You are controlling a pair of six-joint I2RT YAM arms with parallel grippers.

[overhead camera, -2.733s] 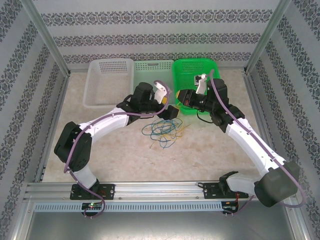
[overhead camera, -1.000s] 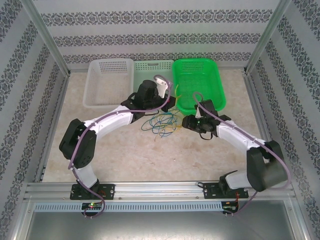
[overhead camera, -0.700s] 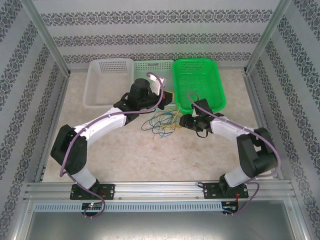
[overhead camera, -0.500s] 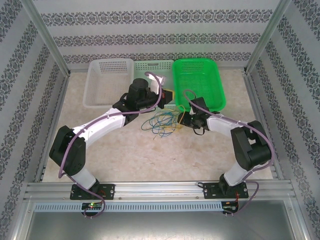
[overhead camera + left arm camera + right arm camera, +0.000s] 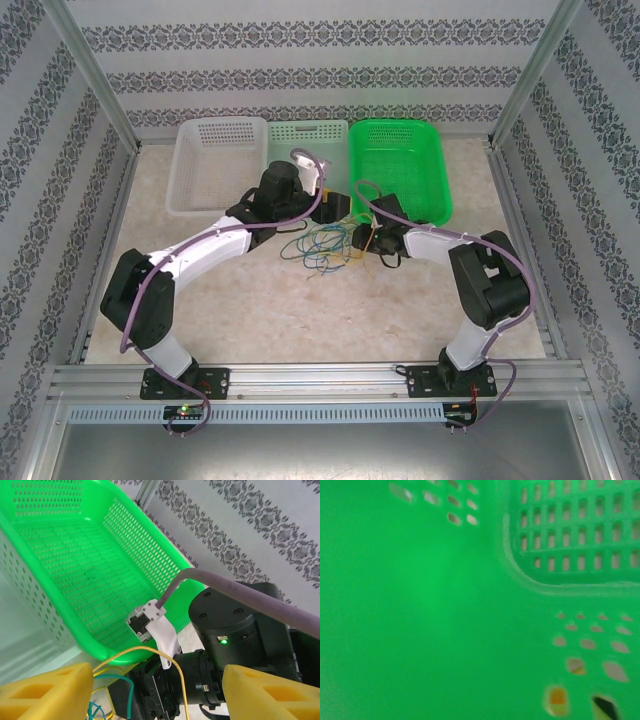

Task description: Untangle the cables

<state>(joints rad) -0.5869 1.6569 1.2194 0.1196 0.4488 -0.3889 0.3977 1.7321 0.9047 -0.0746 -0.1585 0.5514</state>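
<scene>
Left gripper [image 5: 157,690] released, pads wide, yellow cable [image 5: 150,648] arcing between them; right gripper [image 5: 363,238] grip cannot be told. Cables [image 5: 320,248] lie just beside both. Risk: closely facing grippers collide, or a snagged loop tightens.

**Three baskets at the far edge**

Table [image 5: 300,310]: beige, marbled top. Along its back stand a white mesh basket [image 5: 215,165] on the left, a pale mint basket [image 5: 305,133] in the middle and a bright green basket [image 5: 405,170] on the right, side by side and close together. Striped, patterned wallpaper [image 5: 320,60] covers three sides. An aluminium rail [image 5: 320,380] runs along the near edge.
</scene>
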